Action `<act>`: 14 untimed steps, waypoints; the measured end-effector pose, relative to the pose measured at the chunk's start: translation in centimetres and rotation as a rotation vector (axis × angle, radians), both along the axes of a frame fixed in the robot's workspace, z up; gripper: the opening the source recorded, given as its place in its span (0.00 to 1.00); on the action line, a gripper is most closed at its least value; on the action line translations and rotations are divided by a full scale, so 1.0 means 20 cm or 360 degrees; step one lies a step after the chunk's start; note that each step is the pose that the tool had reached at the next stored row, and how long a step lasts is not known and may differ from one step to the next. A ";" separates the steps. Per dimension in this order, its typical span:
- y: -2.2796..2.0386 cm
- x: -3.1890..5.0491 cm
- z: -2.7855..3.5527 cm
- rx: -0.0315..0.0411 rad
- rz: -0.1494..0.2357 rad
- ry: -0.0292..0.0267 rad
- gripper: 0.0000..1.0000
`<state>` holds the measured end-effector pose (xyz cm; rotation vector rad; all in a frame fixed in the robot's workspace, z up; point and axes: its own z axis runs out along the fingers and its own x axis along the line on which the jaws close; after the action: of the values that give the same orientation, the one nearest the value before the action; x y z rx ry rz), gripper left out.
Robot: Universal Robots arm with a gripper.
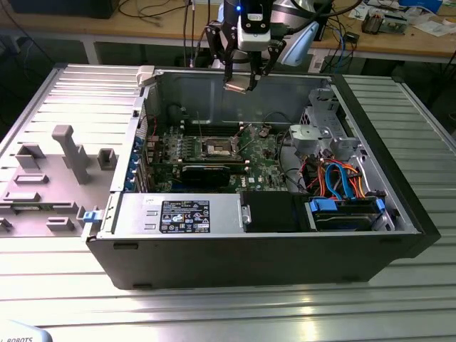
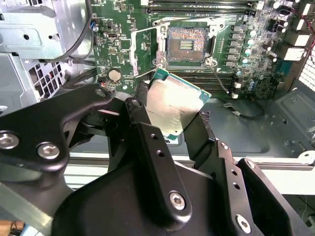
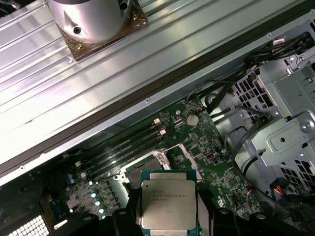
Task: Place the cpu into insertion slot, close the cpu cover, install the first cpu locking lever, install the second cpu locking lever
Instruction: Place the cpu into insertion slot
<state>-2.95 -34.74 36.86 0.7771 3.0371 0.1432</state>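
Second wrist view: holds the cpu (image 2: 177, 101) flat, metal top showing, in the gripper (image 2: 171, 107), jaws clenched on its opposite edges, well above the bare insertion slot (image 2: 186, 45) at the motherboard's (image 2: 248, 46) middle.

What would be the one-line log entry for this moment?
gripper: shut on chip | chip: held in the air above green board, not seated | socket: empty, uncovered

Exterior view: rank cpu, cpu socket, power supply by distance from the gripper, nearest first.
1. cpu, held in the gripper, over the motherboard.
2. cpu socket, middle of the motherboard.
3. power supply, along the case's near edge.
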 end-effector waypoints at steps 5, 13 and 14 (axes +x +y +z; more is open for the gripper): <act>0.000 0.000 0.000 0.0000 0.0000 -0.00001 0.54; 0.000 0.000 -0.001 0.0000 -0.0072 -0.00001 0.54; 0.000 0.000 -0.002 0.0000 -0.0110 0.00000 0.54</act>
<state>-2.95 -34.74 36.83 0.8805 3.0055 0.1428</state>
